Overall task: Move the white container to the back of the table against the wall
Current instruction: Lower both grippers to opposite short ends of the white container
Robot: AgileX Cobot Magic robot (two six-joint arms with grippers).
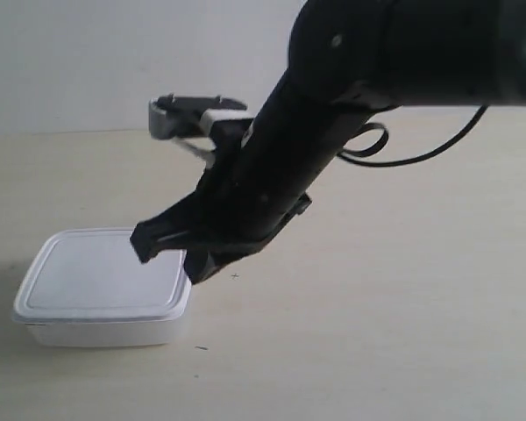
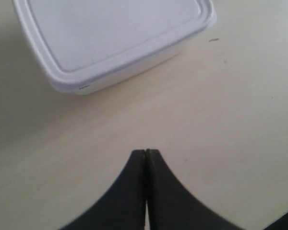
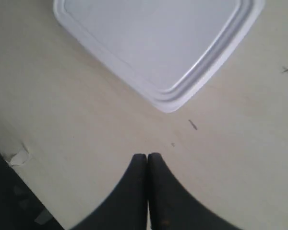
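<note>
The white container point(image 1: 101, 276) sits lid on at the exterior view's lower left, on the cream table point(image 1: 377, 307) and far forward of the pale wall point(image 1: 114, 61). A black arm reaches in from that view's upper right; its gripper point(image 1: 167, 246) overlaps the box's right rim in the picture, and I cannot tell which arm it is. In the left wrist view the container point(image 2: 115, 33) lies beyond my left gripper point(image 2: 146, 151), which is shut and empty over bare table. In the right wrist view a container point(image 3: 158, 43) corner lies beyond my right gripper point(image 3: 147, 155), also shut and empty.
The table's edge point(image 3: 5, 158) runs close beside the right gripper, with a scrap of tape point(image 3: 18, 157) on it and dark floor beyond. A black cable point(image 1: 421, 153) loops off the arm. Small pen marks point(image 3: 193, 124) dot the table near the box.
</note>
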